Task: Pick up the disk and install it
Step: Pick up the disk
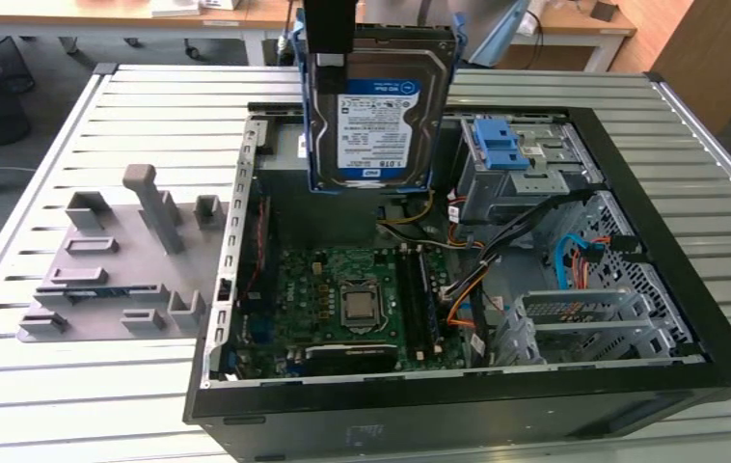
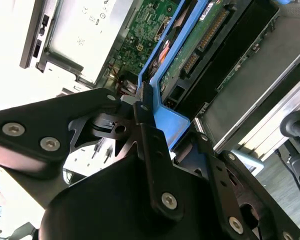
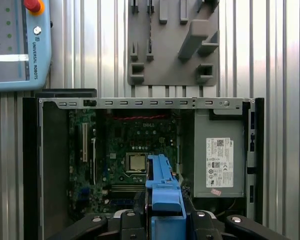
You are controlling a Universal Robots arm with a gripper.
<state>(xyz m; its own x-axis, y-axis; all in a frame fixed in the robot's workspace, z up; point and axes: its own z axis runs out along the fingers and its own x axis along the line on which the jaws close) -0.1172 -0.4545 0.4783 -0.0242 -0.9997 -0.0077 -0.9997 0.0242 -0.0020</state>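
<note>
Exterior view: we hold the disk (image 1: 379, 121) aloft above the open case (image 1: 469, 394). Our gripper (image 1: 330, 75) pinches its blue frame (image 2: 177, 125); installing remains.

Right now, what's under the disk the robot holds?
The open computer case: a green motherboard with its square chip, and a grey power-supply box. In the first wrist view the blue-framed disk covers the part right below it.

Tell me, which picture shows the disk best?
The exterior view: the disk's label side faces the camera there. The second wrist view shows its green underside and blue frame; the first wrist view shows that frame edge-on.
</note>
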